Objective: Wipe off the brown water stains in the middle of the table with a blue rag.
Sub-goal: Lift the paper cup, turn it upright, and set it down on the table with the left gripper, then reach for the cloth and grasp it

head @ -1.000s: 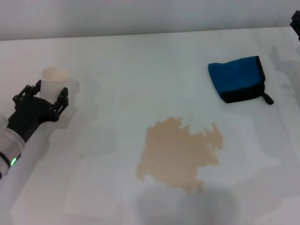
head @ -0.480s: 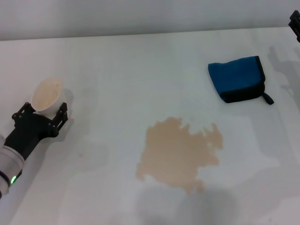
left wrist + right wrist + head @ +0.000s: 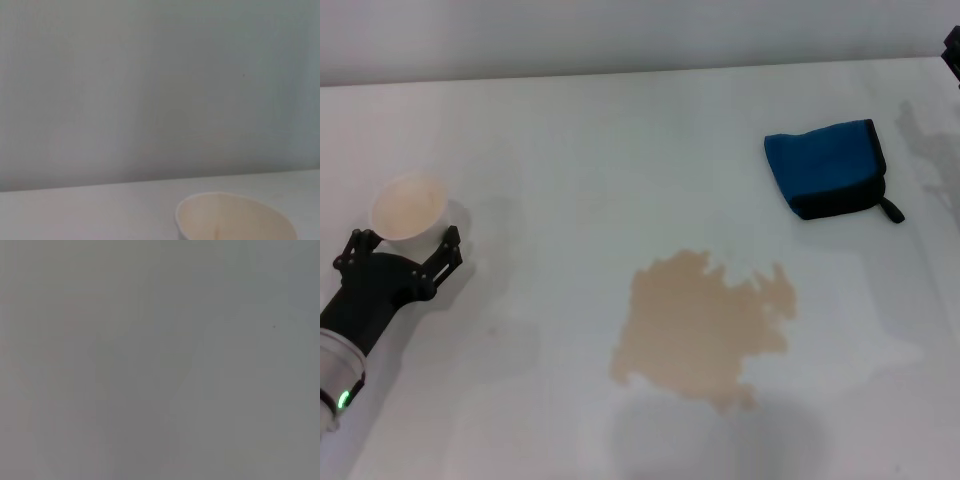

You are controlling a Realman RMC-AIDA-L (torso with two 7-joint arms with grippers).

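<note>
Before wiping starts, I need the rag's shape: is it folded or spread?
Folded: the blue rag lies doubled, black-trimmed edges stacked.

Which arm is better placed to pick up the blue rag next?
Right, probably. The blue rag lies far right, near the right end effector at the table's edge; the left end effector is far left around a paper cup.

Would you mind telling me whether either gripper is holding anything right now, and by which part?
The left gripper is letting go of the white paper cup, fingers on either side. The right gripper holds nothing visible; the blue rag lies untouched.
</note>
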